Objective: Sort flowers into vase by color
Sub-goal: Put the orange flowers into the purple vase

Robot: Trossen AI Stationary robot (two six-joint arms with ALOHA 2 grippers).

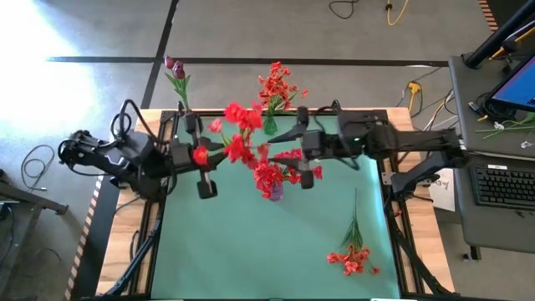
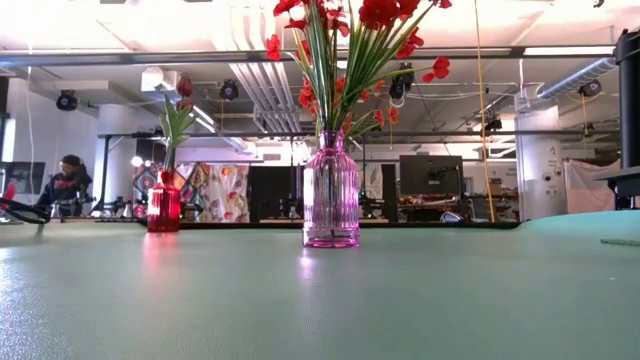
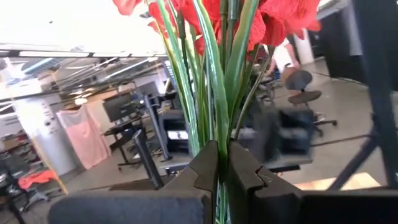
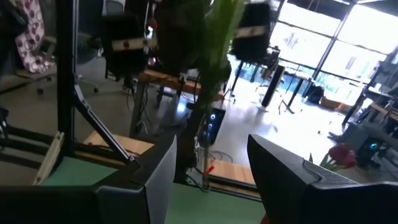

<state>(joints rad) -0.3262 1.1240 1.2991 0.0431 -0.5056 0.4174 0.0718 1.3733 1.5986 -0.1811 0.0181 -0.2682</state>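
Note:
My left gripper is shut on a red flower spray held high, left of the purple glass vase. That vase stands mid-table holding several red sprays. My right gripper is open and hovers just right of those blooms, touching nothing; blurred green stems show ahead of it. A green vase with orange-red blooms stands at the far edge. A red vase at the far left holds dark magenta buds. One orange-red spray lies flat on the mat, near right. My left gripper pinches a bunch of thin green stems between its two fingers, below the red blooms. The fingers come level from the table's left and lie across the upright stems. The stems' lower ends are hidden behind the fingers.
The green mat covers the table inside a wooden frame. Both arms meet over the far half; the near half holds only the lying spray. A desk with a keyboard stands to the right, and a person sits in the room behind.

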